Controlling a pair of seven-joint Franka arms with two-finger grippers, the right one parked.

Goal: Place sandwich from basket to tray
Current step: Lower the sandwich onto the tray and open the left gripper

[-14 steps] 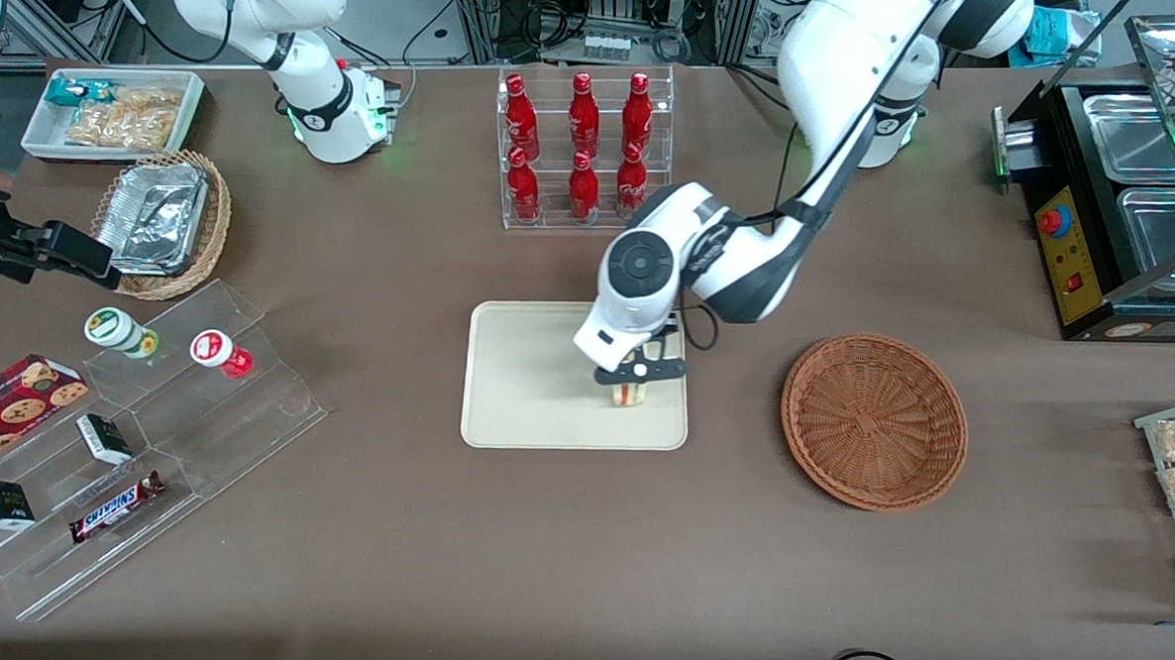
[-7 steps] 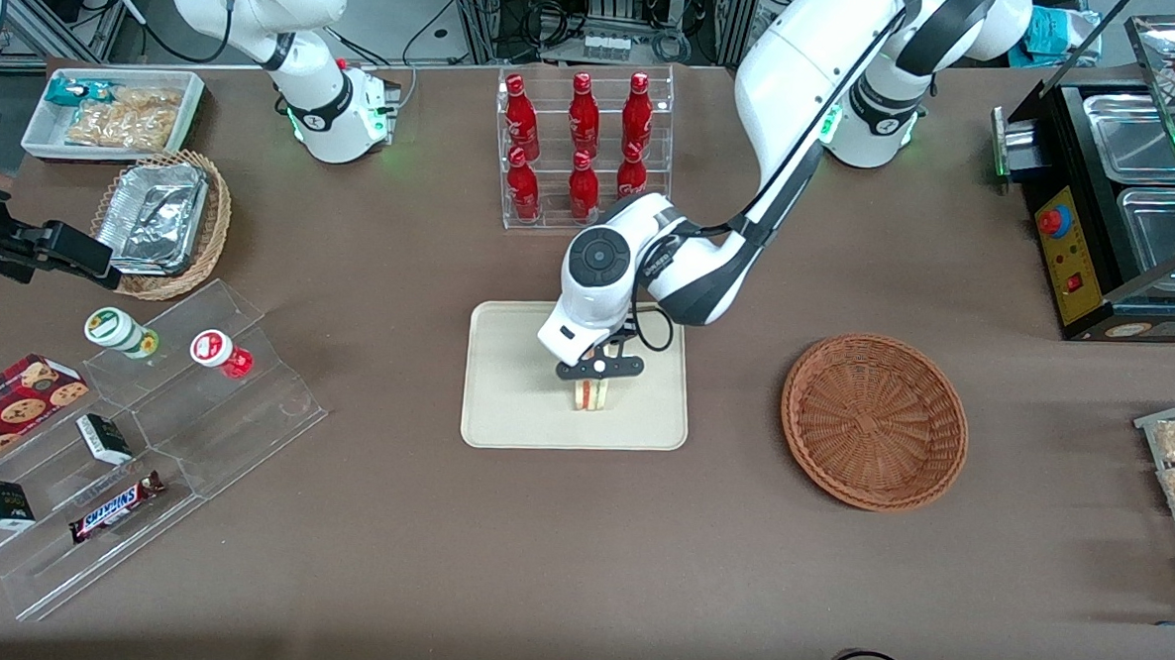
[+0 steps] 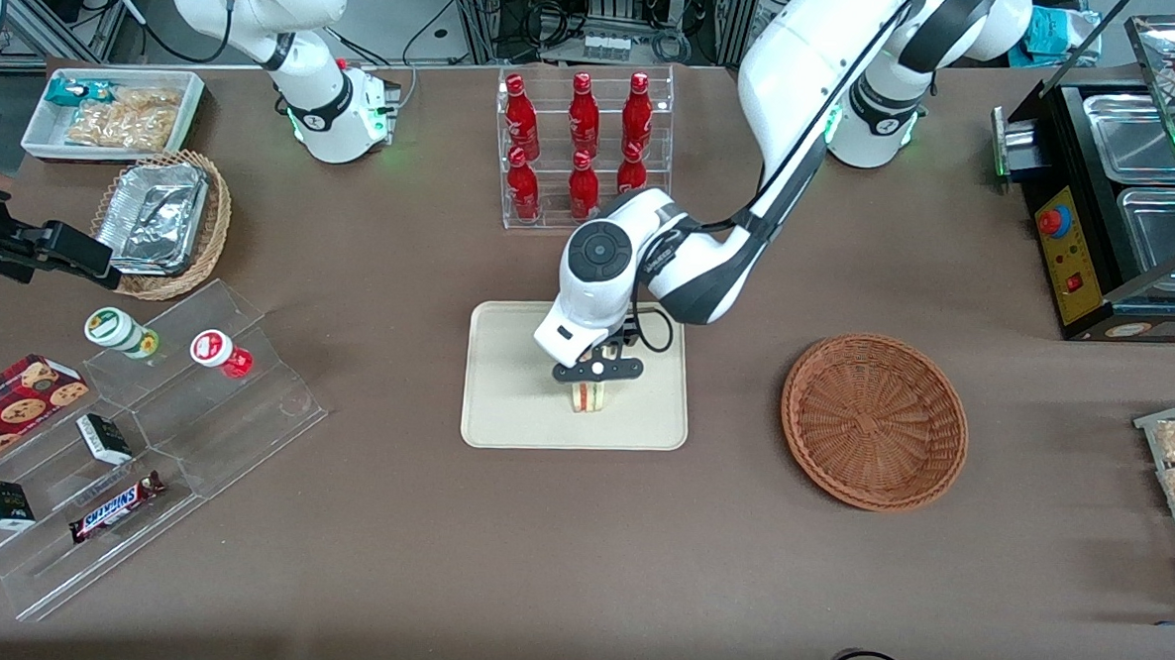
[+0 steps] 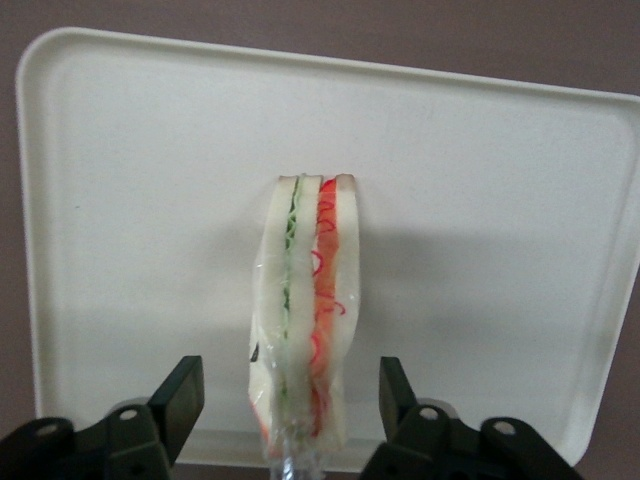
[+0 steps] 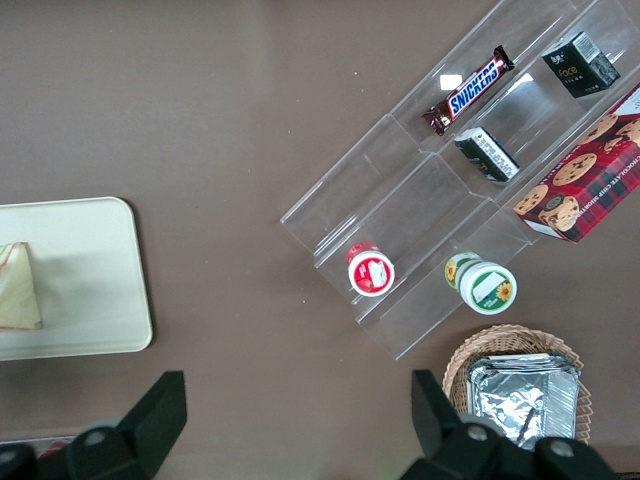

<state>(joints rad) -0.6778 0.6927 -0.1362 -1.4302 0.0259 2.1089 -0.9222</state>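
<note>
Now sandwich (image 4: 303, 320) standing on edge on tray (image 3: 505, 406), centred between spread fingers (image 4: 180, 400) of gripper (image 3: 595, 385), gaps both sides, nothing gripped, basket (image 3: 874, 420) at tray's 3 o'clock in front view

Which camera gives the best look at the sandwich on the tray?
The left wrist view: the sandwich stands on the tray, filling layers plain, between the open gripper fingers. The front view shows only its cut edge under the gripper; the right wrist view shows just a corner of it.
</note>
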